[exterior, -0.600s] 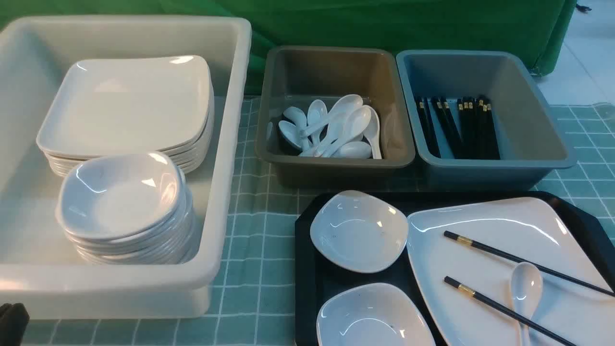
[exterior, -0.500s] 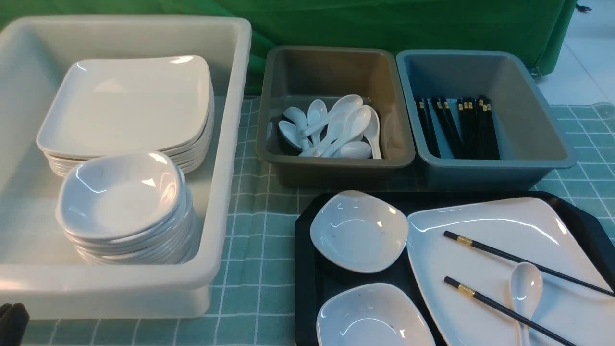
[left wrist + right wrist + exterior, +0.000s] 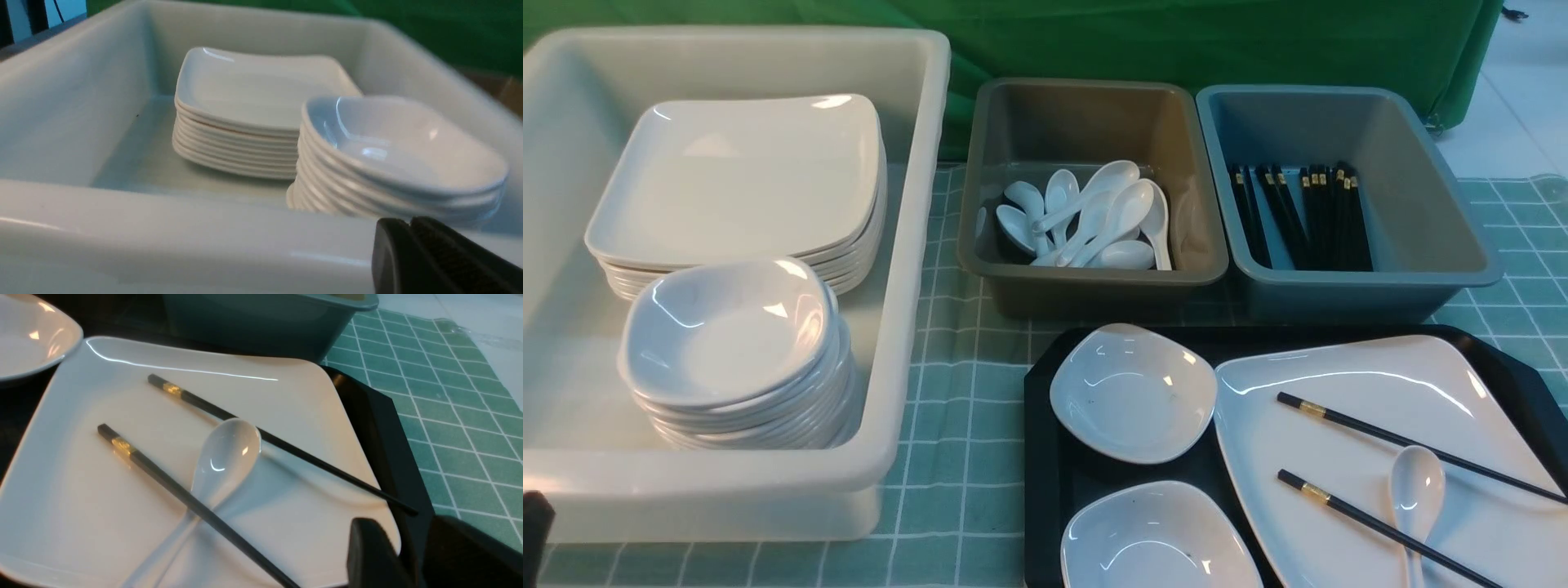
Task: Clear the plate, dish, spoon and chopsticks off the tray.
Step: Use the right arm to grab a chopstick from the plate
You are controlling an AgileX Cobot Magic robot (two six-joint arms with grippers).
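The black tray [image 3: 1045,490] lies at the front right. On it are two small white dishes [image 3: 1131,392] [image 3: 1156,539] and the large white plate [image 3: 1380,384]. Across the plate lie two black chopsticks [image 3: 1372,429] and the white spoon [image 3: 1417,482]. In the right wrist view the lower chopstick [image 3: 163,481] crosses over the spoon's [image 3: 229,453] handle. My right gripper [image 3: 404,535] stands open by the plate's [image 3: 81,518] corner and the tray rim [image 3: 384,449], holding nothing. My left gripper [image 3: 410,222] is shut and empty, low before the white tub, a sliver at the front view's corner [image 3: 534,531].
The big white tub [image 3: 915,245] on the left holds a stack of plates [image 3: 735,180] and a stack of dishes [image 3: 727,335]. Behind the tray stand a brown-grey bin [image 3: 1086,278] with several spoons and a blue-grey bin [image 3: 1445,237] with several chopsticks. Green checked cloth covers the table.
In the front view my left gripper has risen slightly. Nothing on the tray has moved.
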